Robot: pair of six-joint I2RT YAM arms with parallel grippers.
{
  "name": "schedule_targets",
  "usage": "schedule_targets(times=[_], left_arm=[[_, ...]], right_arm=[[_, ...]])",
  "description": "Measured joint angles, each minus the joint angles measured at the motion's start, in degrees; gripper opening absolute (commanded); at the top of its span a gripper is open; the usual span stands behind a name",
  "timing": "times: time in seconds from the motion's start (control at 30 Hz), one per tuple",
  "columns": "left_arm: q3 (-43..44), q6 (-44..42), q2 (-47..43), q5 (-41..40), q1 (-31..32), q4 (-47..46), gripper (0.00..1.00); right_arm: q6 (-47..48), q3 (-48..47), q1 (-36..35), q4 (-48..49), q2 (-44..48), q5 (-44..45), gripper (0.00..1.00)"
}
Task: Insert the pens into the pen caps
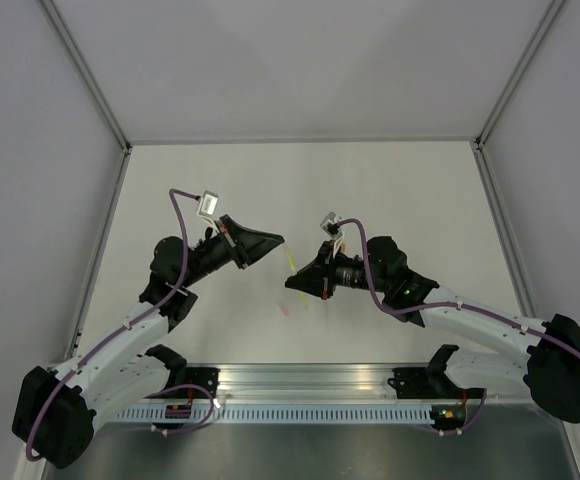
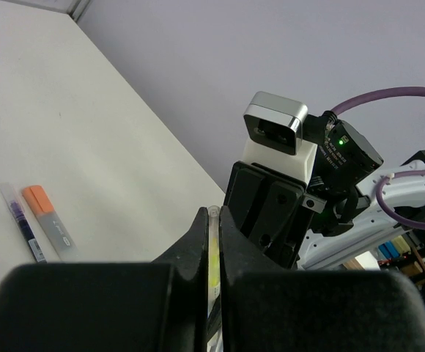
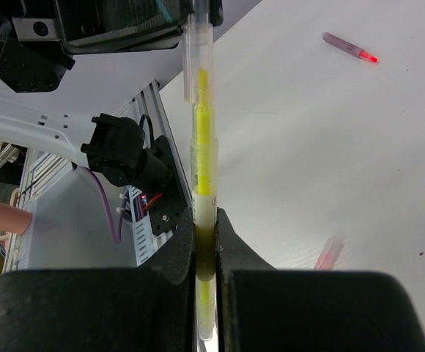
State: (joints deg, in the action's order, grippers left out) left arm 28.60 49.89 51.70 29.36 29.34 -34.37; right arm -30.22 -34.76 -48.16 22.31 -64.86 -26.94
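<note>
A yellow pen [image 3: 204, 147] stands between the two grippers above the table, seen small in the top view [image 1: 292, 263]. My right gripper [image 3: 205, 246] is shut on its lower barrel. Its upper end sits inside a clear pen cap [image 3: 198, 59] with a clip. My left gripper [image 2: 213, 220] is shut on that cap, with yellow showing between the jaws. On the table in the left wrist view lie a dark purple pen [image 2: 23, 231] and a grey pen with an orange tip [image 2: 47, 220], side by side.
A pink piece [image 3: 330, 253] lies on the table just under the right gripper, also in the top view [image 1: 286, 311]; pen or cap I cannot tell. A greyish piece with a red end [image 3: 349, 48] lies further off. Grey walls enclose the table.
</note>
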Motion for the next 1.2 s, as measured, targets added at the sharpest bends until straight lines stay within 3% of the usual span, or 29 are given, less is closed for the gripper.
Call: schedule_targets(times=[0.57, 0.63, 0.73, 0.83, 1.2], left_arm=[[-0.4, -1.8, -0.8, 3.9, 0.0, 3.1, 0.03], [-0.8, -2.0, -1.0, 4.0, 0.0, 3.2, 0.07], [-0.9, -2.6, -1.1, 4.4, 0.0, 3.2, 0.34], [-0.9, -2.9, -1.3, 5.5, 0.0, 3.7, 0.45], [-0.9, -3.0, -2.3, 5.0, 0.0, 4.3, 0.48]], right_arm=[[0.1, 0.0, -0.3, -0.5, 0.0, -0.2, 0.00], [0.1, 0.0, -0.4, -0.9, 0.0, -0.2, 0.00], [0.2, 0.0, -0.4, -0.9, -0.2, -0.5, 0.00], [0.1, 0.0, -0.4, -0.7, -0.7, -0.6, 0.00], [0.0, 0.0, -0.3, -0.1, -1.5, -1.8, 0.00]])
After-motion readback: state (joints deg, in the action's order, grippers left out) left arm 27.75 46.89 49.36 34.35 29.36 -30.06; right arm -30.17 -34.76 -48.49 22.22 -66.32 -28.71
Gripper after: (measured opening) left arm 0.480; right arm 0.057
